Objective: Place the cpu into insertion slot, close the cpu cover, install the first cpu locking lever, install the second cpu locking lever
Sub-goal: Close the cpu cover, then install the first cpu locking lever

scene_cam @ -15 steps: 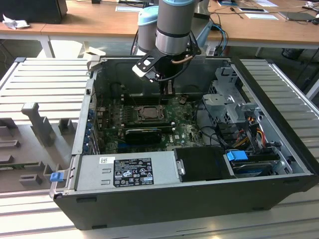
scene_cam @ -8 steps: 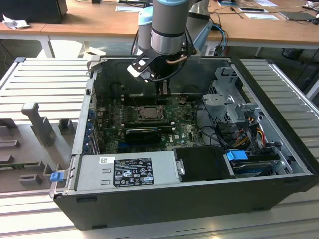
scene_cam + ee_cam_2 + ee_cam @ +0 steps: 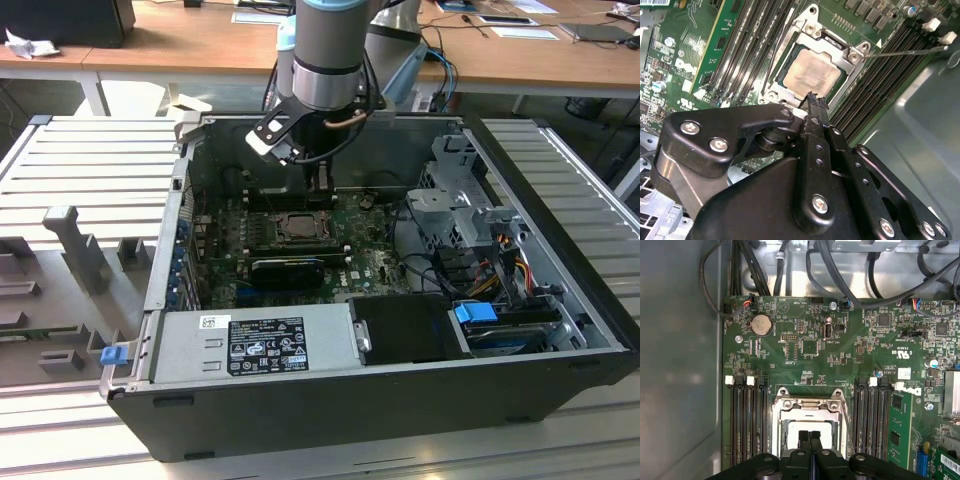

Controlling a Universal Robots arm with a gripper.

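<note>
In the exterior view the arm reaches down into an open dark metal computer case [image 3: 300, 420], and its black gripper [image 3: 318, 182] hangs close above the cpu [image 3: 299, 227], a small flat square chip with a pale grey-silver metal top seated in its socket on the green motherboard [image 3: 365, 260]; a long black card [image 3: 288, 268] lies just beside the cpu; in the second wrist view the gripper [image 3: 814, 100] is clenched, its two ridged fingers pressed together with nothing between them, the tip hovering at the cpu's [image 3: 812, 74] edge; the cpu cover [image 3: 852, 55], a thin metal frame plate with a square opening, lies flat around the cpu, and a thin steel locking lever [image 3: 905, 51] slants away from the cpu across the black memory slots [image 3: 875, 95]; in the first wrist view the clenched gripper [image 3: 810, 436] sits over the middle of the cpu [image 3: 790, 435], the cpu cover [image 3: 810, 404] frames it, and a round silver coin battery [image 3: 761, 325] sits well apart from the cpu.
</note>
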